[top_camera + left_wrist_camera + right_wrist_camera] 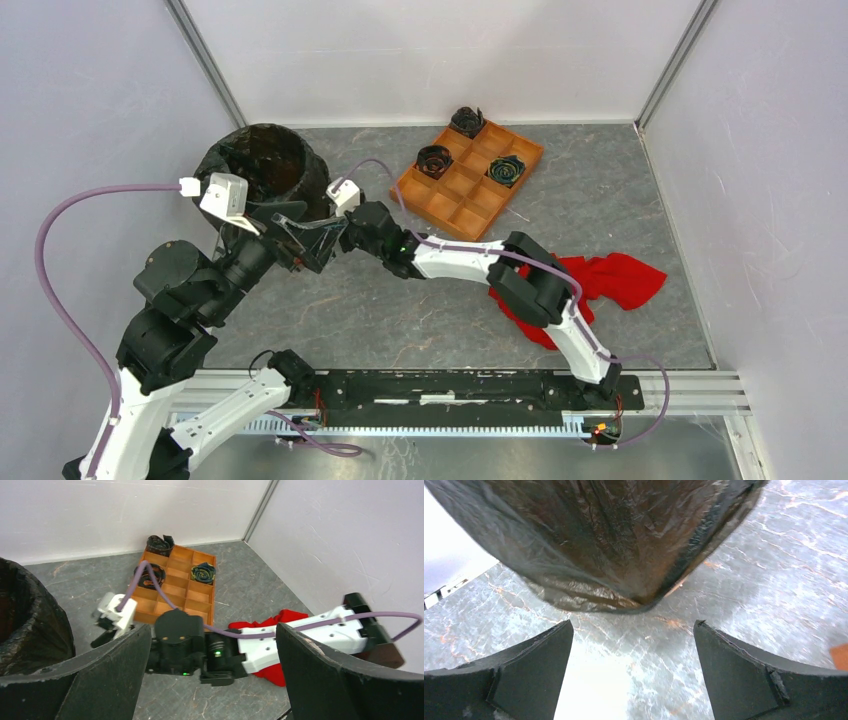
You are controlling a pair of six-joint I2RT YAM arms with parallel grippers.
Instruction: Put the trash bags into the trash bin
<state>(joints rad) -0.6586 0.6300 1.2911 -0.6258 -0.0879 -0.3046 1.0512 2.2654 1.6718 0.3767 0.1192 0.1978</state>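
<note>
The trash bag (614, 540) cloaks the trash bin (265, 165) — liner-style, I'd judge; your left end effector (212, 628) and right end effector (632, 622) gape empty beside the bin.

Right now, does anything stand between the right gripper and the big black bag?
Nothing visible does. In the right wrist view the right gripper is open, and only bare table shows between it and the black bag just ahead.
</note>
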